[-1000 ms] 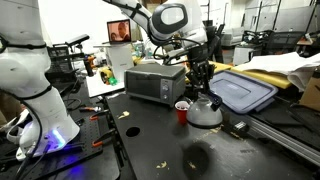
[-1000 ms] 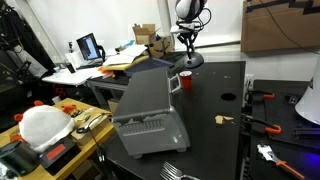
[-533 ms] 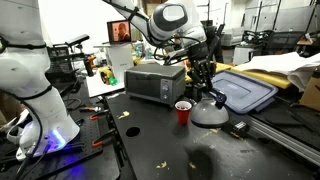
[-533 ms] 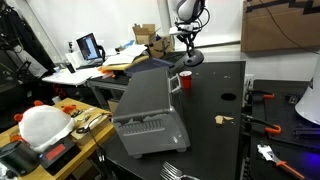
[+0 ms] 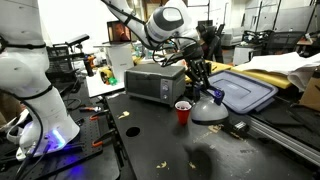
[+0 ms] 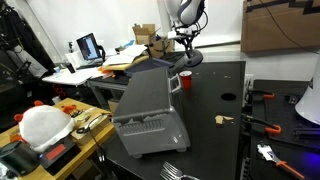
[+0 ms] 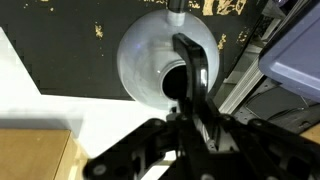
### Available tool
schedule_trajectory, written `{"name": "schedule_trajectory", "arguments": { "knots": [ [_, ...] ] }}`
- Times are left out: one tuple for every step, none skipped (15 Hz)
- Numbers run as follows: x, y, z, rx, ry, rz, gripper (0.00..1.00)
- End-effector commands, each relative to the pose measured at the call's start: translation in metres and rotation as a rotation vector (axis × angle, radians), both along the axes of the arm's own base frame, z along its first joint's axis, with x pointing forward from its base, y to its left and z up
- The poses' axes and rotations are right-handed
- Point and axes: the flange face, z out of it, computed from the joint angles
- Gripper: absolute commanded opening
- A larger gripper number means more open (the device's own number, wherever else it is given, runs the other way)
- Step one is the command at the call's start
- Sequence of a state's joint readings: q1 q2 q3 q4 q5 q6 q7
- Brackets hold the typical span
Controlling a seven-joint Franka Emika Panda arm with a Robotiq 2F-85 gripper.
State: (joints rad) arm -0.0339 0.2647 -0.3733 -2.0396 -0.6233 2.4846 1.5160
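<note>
My gripper is shut on the black handle of a silver kettle, well above the dark table. In the wrist view the kettle's round body lies right under the fingers, with the handle running up between them. A red cup stands just beside the kettle, apart from it. In an exterior view the gripper, kettle and cup show at the table's far end.
A grey toaster oven stands behind the cup; it is large and near in an exterior view. A blue-grey bin lid lies beside the kettle. A small block and tools lie on the table.
The kettle has stayed about where it was beside the red cup with the gripper on its handle, and the arm has swung slightly. The cup has not moved.
</note>
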Motion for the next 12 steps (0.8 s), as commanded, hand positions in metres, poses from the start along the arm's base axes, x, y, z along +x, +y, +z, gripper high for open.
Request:
{"name": "schedule_trajectory", "arguments": {
  "knots": [
    [-0.013,0.021,0.006,-0.023,-0.031,0.012,0.05],
    [-0.014,0.025,0.006,-0.029,-0.031,0.017,0.05],
    [-0.015,0.028,0.005,-0.034,-0.03,0.021,0.05],
    [-0.016,0.032,0.005,-0.042,-0.032,0.024,0.05],
    [-0.016,0.036,0.005,-0.048,-0.035,0.028,0.05],
    [-0.017,0.039,0.006,-0.057,-0.038,0.034,0.05],
    [-0.017,0.043,0.006,-0.064,-0.042,0.039,0.05],
    [-0.017,0.047,0.006,-0.07,-0.043,0.045,0.05],
    [-0.017,0.051,0.006,-0.076,-0.047,0.048,0.05],
    [-0.017,0.054,0.007,-0.085,-0.051,0.051,0.05],
    [-0.018,0.058,0.007,-0.092,-0.053,0.053,0.05],
    [-0.017,0.061,0.007,-0.101,-0.056,0.055,0.05]
  ]
}}
